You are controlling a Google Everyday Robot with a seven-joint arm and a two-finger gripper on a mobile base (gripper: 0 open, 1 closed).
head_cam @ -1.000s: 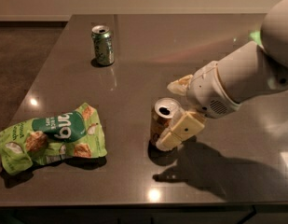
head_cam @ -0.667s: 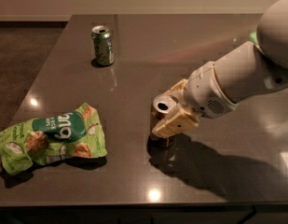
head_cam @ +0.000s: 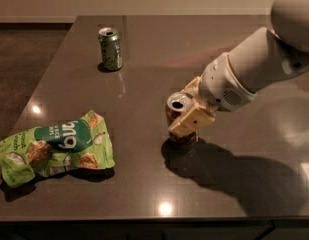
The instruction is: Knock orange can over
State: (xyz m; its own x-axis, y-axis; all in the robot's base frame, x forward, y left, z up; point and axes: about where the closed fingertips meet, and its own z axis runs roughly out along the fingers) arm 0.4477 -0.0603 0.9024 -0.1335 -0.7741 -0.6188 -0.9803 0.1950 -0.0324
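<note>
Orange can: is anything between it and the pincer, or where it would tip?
Nothing visible. The pincer is at the orange can. The green can stands far back left and the snack bag lies to the left, both apart from it.

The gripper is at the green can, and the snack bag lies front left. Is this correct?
Not quite: the camera view shows the gripper at the orange can; the green can stands apart at the back. The snack bag lies front left.

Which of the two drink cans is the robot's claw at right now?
The orange can, mid-table, with the gripper right against it; the green can stands alone towards the far left.
</note>
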